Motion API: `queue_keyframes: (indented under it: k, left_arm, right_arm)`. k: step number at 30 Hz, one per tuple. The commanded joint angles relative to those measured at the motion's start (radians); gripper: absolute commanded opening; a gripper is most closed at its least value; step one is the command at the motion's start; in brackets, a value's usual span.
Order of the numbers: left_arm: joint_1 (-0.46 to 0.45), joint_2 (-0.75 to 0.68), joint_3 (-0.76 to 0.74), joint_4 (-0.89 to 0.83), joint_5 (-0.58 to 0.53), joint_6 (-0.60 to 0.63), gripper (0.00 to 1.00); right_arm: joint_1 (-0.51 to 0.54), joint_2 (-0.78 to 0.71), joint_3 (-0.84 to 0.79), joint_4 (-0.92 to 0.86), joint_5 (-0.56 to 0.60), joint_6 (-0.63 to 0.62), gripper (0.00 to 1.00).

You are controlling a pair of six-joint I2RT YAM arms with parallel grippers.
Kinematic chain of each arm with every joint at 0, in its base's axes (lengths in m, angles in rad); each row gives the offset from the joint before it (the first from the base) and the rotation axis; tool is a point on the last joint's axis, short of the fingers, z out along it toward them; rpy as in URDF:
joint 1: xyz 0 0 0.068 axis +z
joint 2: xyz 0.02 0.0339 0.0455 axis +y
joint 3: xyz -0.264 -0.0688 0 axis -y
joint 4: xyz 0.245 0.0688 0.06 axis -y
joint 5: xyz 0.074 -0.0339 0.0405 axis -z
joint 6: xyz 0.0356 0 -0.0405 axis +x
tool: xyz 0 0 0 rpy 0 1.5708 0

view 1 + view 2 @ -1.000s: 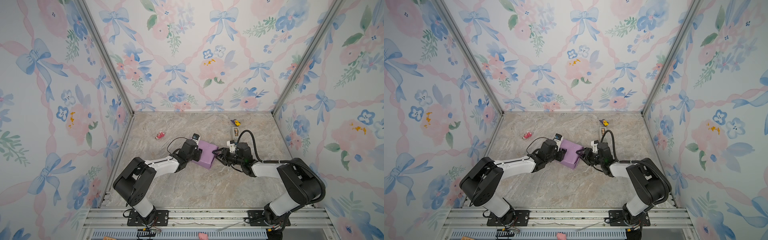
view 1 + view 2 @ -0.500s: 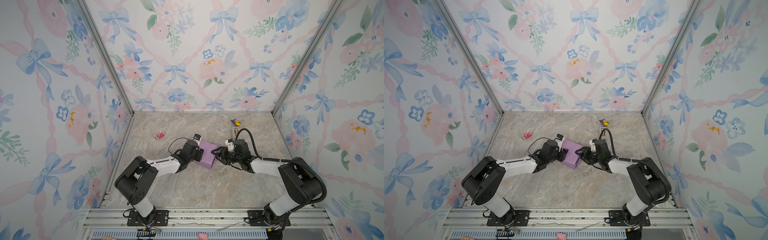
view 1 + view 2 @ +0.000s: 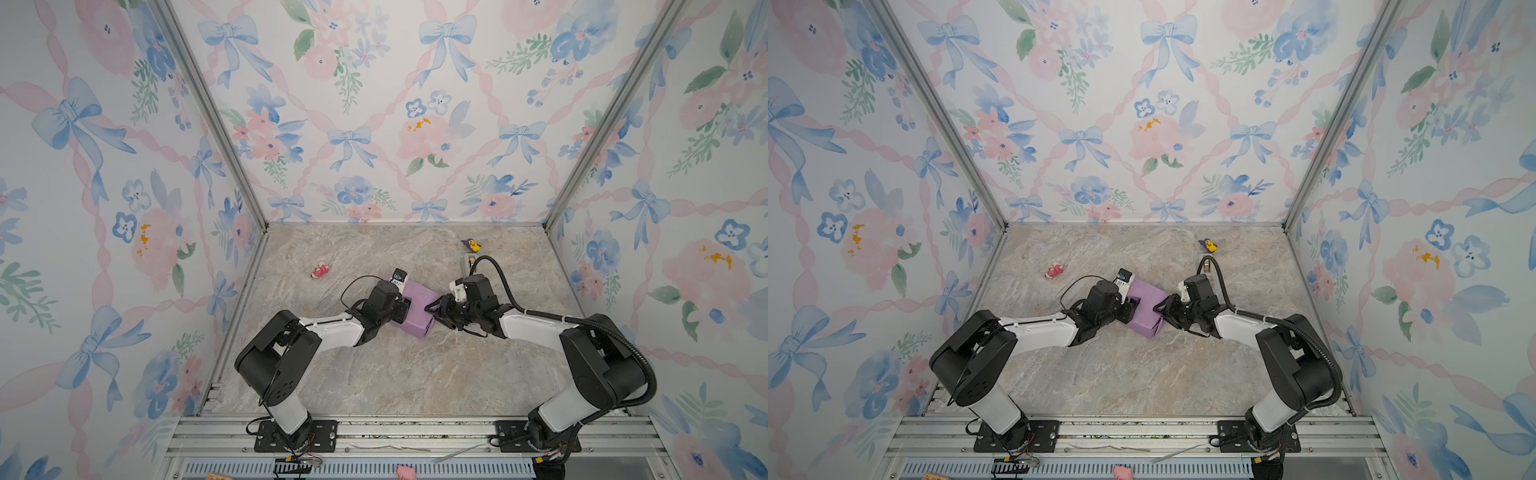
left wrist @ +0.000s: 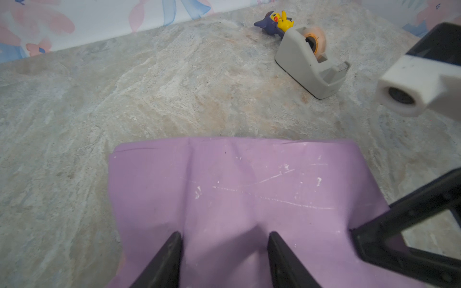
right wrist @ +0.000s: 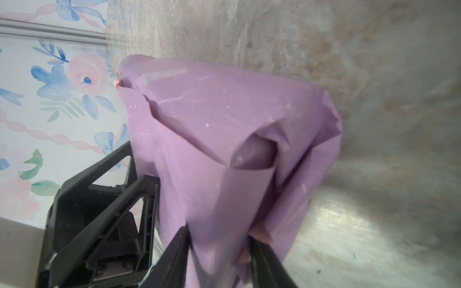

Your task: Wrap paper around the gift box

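Folding the end flap, by the look of it: the paper [image 3: 415, 307], lilac side out, is already round the gift box, which is fully hidden under it. The parcel sits about mid-worktop [image 3: 374, 374], a little toward the far edge

Left gripper [image 4: 223, 239] is at the parcel's left end, jaws spread, tips down on the paper, nothing clamped that I can see. It seems to be pinning the parcel

Right gripper [image 5: 219, 241] is at the right end with a bunched fold between its jaws and the pink underside peeking out. Can't tell if it's pinched or just straddled

That end isn't closed. The flaps are loose, with an open pocket in the right wrist view

Next move, my guess: press the flap flat against the box end, hold it, then tape it

Tape dispenser [image 4: 309, 64] is toward the far right corner, just behind the right arm, whose cable loops over it, so the reach looks awkward. A yellow-purple toy [image 4: 277, 21] touches or nearly touches its far side. A small pink toy [image 3: 320, 271] lies toward the left edge, well apart and not in the way
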Motion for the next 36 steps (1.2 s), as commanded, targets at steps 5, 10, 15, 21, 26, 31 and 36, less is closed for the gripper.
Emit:
queue_keyframes:
  k: [5,10,15,21,26,31,36]
  left_arm:
    - [-0.036,0.157,0.031,-0.113,0.129,0.115,0.56]
    - [-0.043,0.185,0.063,-0.075,0.156,0.161,0.57]
    - [-0.043,0.106,0.061,-0.053,0.172,0.237,0.66]
    - [-0.045,-0.097,-0.002,-0.009,0.217,0.391,0.82]
    - [-0.096,-0.206,-0.118,0.010,0.346,0.618,0.84]
    - [-0.199,-0.181,-0.186,0.080,0.172,0.684,0.86]
    - [-0.283,-0.116,-0.198,0.218,-0.110,0.601,0.87]
  right_arm:
    - [0.034,-0.035,-0.030,-0.004,0.034,0.060,0.31]
    - [0.033,-0.082,-0.072,-0.016,0.084,0.095,0.23]
    - [0.029,-0.076,-0.072,-0.020,0.097,0.109,0.20]
    - [0.028,-0.073,-0.069,-0.018,0.101,0.123,0.19]
    - [0.026,-0.064,-0.073,-0.005,0.093,0.130,0.19]
    - [0.026,-0.053,-0.083,0.020,0.087,0.148,0.19]
    - [0.033,-0.059,-0.096,0.041,0.092,0.177,0.18]
